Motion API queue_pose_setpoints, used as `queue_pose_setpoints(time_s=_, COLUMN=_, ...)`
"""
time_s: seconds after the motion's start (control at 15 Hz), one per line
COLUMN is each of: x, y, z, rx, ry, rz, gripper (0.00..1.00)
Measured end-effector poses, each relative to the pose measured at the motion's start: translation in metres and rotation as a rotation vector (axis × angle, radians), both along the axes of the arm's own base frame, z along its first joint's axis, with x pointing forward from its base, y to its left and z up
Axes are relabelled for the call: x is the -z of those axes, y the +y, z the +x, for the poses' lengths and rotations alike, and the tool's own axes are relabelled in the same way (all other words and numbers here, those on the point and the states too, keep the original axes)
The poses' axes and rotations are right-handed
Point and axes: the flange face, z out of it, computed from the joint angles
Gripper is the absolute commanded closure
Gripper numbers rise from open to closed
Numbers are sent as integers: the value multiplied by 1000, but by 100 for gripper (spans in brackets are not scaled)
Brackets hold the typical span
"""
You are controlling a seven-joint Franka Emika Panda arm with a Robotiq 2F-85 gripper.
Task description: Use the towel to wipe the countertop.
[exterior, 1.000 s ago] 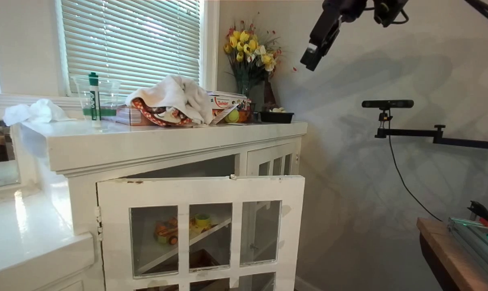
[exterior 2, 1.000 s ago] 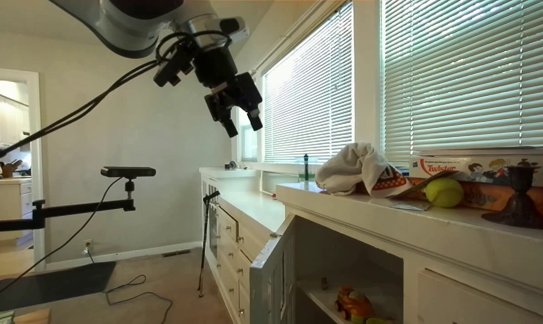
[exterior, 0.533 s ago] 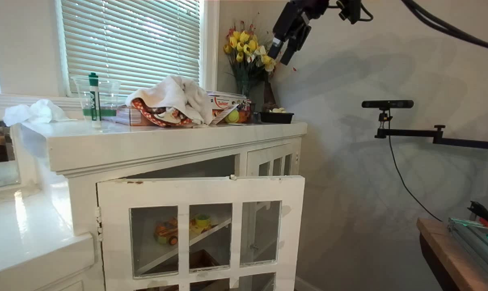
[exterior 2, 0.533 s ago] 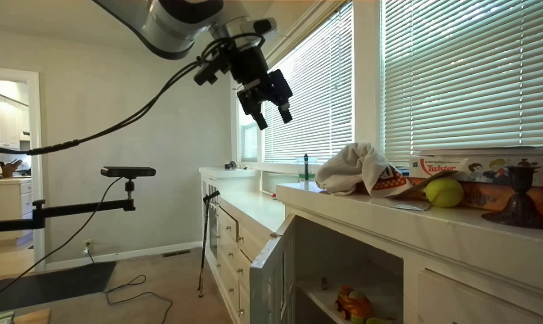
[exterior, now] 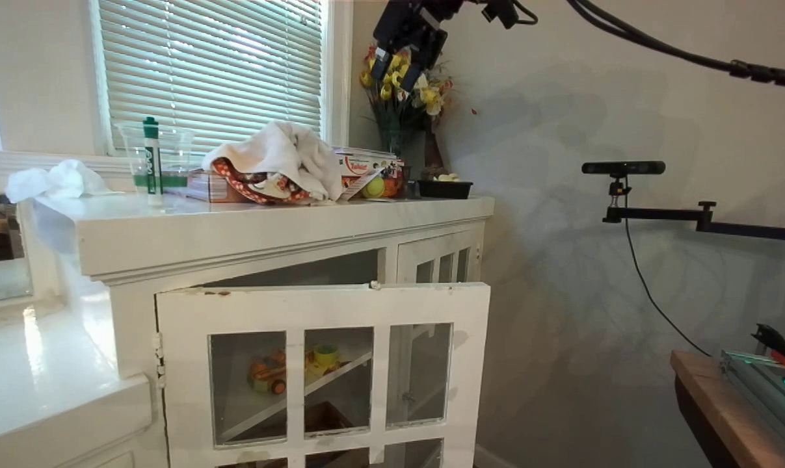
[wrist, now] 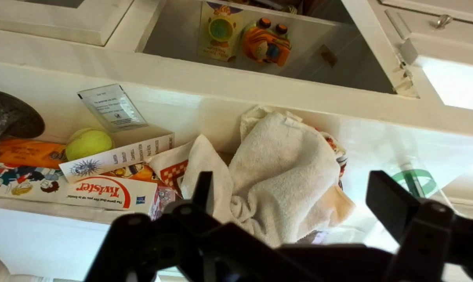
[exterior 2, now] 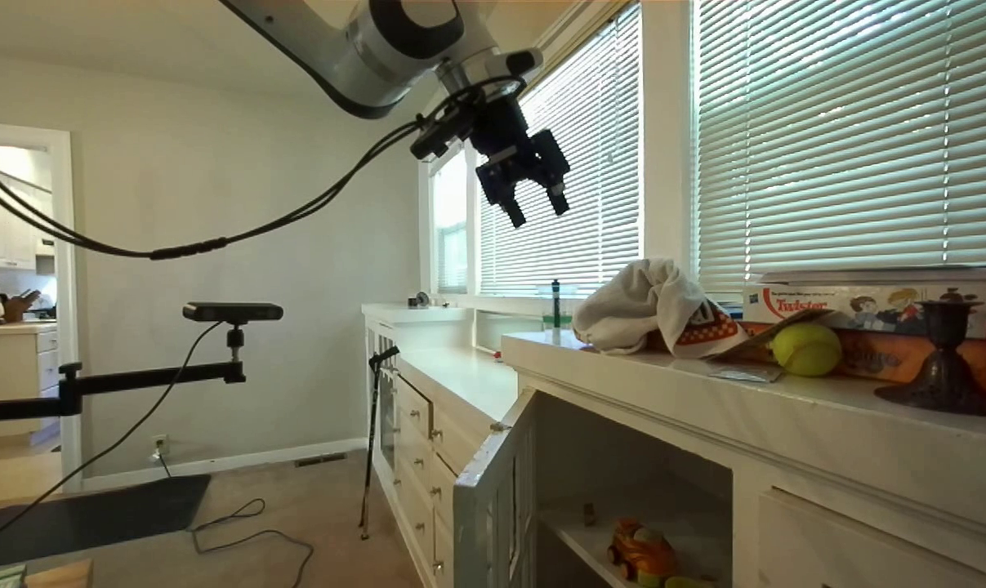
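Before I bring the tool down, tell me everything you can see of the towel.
The towel looks like off-white terry, with orange-red print, apparently its other face, showing low. It lies crumpled in a raised heap on the white countertop, its folds bunched. The open tool hangs higher, not touching it. What lies beneath is hidden.

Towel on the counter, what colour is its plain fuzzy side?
Off-white. The towel shows best in the wrist view.

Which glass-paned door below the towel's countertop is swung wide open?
The nearer door in an exterior view, with the orange toy car visible through it: it juts out from under the countertop, while the farther door sits roughly flush.
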Motion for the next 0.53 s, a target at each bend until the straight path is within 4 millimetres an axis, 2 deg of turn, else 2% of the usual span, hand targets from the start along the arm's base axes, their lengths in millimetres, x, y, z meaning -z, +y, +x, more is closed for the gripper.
queue_pose_setpoints(time_s=0.27, x=-1, y=6, z=31, rx=-2, ry=21, rz=4, gripper=0)
queue_pose_setpoints(time_s=0.53, x=-2, y=7, z=36, rx=-3, ry=24, rz=4, gripper=0)
